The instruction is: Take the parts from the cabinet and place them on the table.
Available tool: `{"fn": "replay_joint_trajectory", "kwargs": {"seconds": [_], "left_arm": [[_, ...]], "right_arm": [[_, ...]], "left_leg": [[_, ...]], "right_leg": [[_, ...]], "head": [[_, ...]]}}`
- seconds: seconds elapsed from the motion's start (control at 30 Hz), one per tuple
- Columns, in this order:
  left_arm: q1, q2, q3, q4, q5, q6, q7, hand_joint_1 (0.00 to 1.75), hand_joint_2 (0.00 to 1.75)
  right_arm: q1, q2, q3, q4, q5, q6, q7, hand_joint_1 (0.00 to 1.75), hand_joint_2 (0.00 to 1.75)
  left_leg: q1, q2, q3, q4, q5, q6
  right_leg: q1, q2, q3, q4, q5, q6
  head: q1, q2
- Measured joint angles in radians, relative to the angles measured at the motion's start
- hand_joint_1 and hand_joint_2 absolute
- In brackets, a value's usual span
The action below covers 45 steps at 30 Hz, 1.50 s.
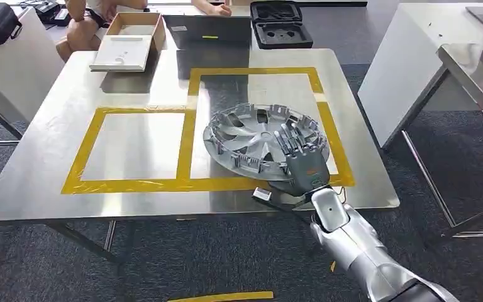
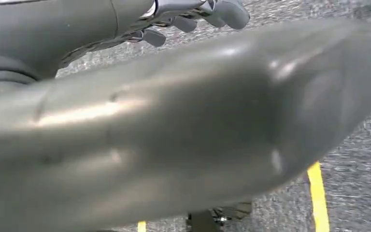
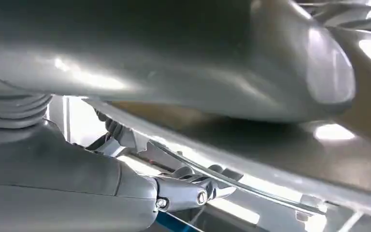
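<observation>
The wheel cover (image 1: pixel 265 139) already lies on the counter (image 1: pixel 50 157) inside the yellow tape (image 1: pixel 185 184), the right hand (image 1: pixel 302 165) with fingers (image 1: pixel 292 141) clamped on its rim, release seemingly left.

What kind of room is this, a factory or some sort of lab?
Probably a robot test lab or workshop rather than a factory: a steel table marked with yellow tape squares, a wheel cover under the right robot hand, and an open equipment case behind.
</observation>
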State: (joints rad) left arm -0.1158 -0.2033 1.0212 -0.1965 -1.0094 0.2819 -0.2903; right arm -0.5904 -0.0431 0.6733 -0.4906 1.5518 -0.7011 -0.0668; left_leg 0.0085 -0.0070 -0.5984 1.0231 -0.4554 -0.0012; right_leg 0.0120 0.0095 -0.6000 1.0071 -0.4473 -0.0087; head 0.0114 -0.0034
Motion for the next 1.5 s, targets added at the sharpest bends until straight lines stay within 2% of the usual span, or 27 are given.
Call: {"fn": "replay_joint_trajectory", "kwargs": {"seconds": [0.07, 0.17, 0.2, 0.27, 0.3, 0.33, 0.43, 0.5, 0.63, 0.97, 1.33, 1.37, 1.47, 1.5], "left_arm": [[-0.005, 0.001, 0.0, 0.0, -0.002, -0.001, 0.001, 0.0, 0.0], [-0.006, 0.001, -0.001, 0.0, -0.007, -0.001, 0.008, 0.0, 0.0], [-0.005, 0.001, -0.001, 0.0, -0.008, -0.001, 0.013, 0.0, 0.0], [-0.004, 0.0, -0.001, 0.0, -0.008, 0.002, 0.016, 0.0, 0.0], [-0.001, 0.0, -0.001, 0.0, -0.008, 0.004, 0.016, 0.0, 0.0], [0.003, 0.0, -0.001, 0.0, -0.008, 0.006, 0.017, 0.0, 0.0], [0.013, 0.001, -0.001, 0.0, -0.009, 0.012, 0.018, 0.0, 0.0], [0.017, 0.001, -0.001, 0.0, -0.008, 0.013, 0.017, 0.0, 0.0], [0.021, 0.002, -0.001, 0.0, -0.008, 0.013, 0.013, 0.0, 0.0], [0.018, 0.004, -0.007, 0.0, -0.032, 0.009, 0.006, 0.0, 0.0], [0.016, 0.007, -0.006, 0.0, -0.002, 0.017, -0.027, 0.0, 0.0], [0.016, 0.008, -0.006, 0.0, 0.002, 0.016, -0.027, 0.0, 0.0], [0.017, 0.008, -0.005, 0.0, 0.009, 0.01, -0.034, 0.0, 0.0], [0.018, 0.009, -0.005, 0.0, 0.009, 0.008, -0.039, 0.0, 0.0]], "right_arm": [[0.019, 0.0, -0.035, -0.041, -0.029, 0.0, -0.057, 0.0, 0.0], [0.075, 0.015, -0.137, -0.163, -0.159, -0.001, -0.276, 0.0, 0.0], [0.089, 0.033, -0.192, -0.196, -0.24, -0.002, -0.378, 0.0, 0.0], [0.101, 0.065, -0.275, -0.232, -0.504, -0.002, -0.547, 0.0, 0.0], [0.102, 0.075, -0.296, -0.245, -0.65, -0.001, -0.593, 0.0, 0.0], [0.103, 0.082, -0.302, -0.262, -0.768, 0.003, -0.61, 0.0, 0.0], [0.118, 0.083, -0.299, -0.343, -0.988, 0.044, -0.627, 0.0, 0.0], [0.122, 0.082, -0.291, -0.387, -1.045, 0.052, -0.631, 0.0, 0.0], [0.122, 0.079, -0.274, -0.43, -1.052, 0.04, -0.632, 0.0, 0.0], [0.143, 0.068, -0.269, -0.436, -1.051, 0.007, -0.632, 0.0, 0.0], [0.163, 0.059, -0.259, -0.493, -1.063, 0.025, -0.632, 0.0, 0.0], [0.163, 0.059, -0.256, -0.494, -1.056, 0.026, -0.632, 0.0, 0.0], [0.166, 0.059, -0.248, -0.495, -1.047, 0.031, -0.632, 0.0, 0.0], [0.167, 0.059, -0.246, -0.496, -1.043, 0.031, -0.632, 0.0, 0.0]], "left_leg": [[0.0, 0.0, 0.0, 0.0, 0.0, -0.001], [0.0, 0.0, 0.0, 0.0, 0.0, -0.001], [0.0, 0.0, 0.0, -0.001, 0.0, -0.001], [0.0, -0.001, 0.0, -0.001, 0.0, -0.001], [0.0, -0.001, 0.0, -0.001, 0.0, -0.001], [0.0, 0.0, 0.0, -0.001, 0.0, -0.001], [0.0, 0.0, 0.0, -0.001, 0.0, -0.001], [0.0, 0.0, 0.0, -0.001, 0.0, -0.001], [0.0, 0.0, 0.001, -0.001, 0.0, -0.002], [0.0, 0.0, 0.001, -0.001, 0.001, -0.003], [0.0, 0.0, 0.001, -0.001, 0.001, -0.002], [-0.006, 0.0, 0.0, 0.002, -0.002, 0.001], [-0.007, 0.0, 0.0, 0.002, -0.004, 0.005], [-0.009, 0.0, 0.0, 0.004, 0.001, 0.008]], "right_leg": [[0.0, 0.0, 0.0, 0.0, 0.0, 0.0], [0.0, 0.0, 0.0, 0.0, 0.0, 0.0], [0.0, 0.0, 0.0, 0.001, 0.0, 0.0], [0.0, 0.0, 0.0, 0.001, -0.001, -0.002], [0.0, 0.0, 0.0, 0.001, -0.002, -0.002], [0.0, 0.0, 0.0, 0.001, -0.002, -0.002], [0.0, 0.0, -0.001, 0.001, -0.002, -0.002], [0.0, 0.0, -0.001, 0.001, -0.002, -0.002], [0.0, 0.0, -0.001, 0.001, -0.002, -0.002], [0.0, 0.0, 0.0, 0.001, -0.001, -0.002], [0.0, 0.0, 0.0, 0.001, -0.001, -0.002], [-0.002, 0.0, 0.0, 0.0, 0.0, 0.001], [-0.004, 0.0, 0.0, 0.0, -0.001, 0.005], [-0.006, 0.0, 0.001, 0.0, 0.005, 0.009]], "head": [[0.0, 0.0], [0.0, 0.0], [0.0, 0.0], [0.0, 0.0], [0.0, 0.0], [0.0, 0.0], [0.0, 0.0], [0.0, 0.0], [0.0, 0.0], [0.0, 0.0], [0.0, 0.0], [0.0, 0.0], [0.0, 0.0], [0.0, 0.0]]}}
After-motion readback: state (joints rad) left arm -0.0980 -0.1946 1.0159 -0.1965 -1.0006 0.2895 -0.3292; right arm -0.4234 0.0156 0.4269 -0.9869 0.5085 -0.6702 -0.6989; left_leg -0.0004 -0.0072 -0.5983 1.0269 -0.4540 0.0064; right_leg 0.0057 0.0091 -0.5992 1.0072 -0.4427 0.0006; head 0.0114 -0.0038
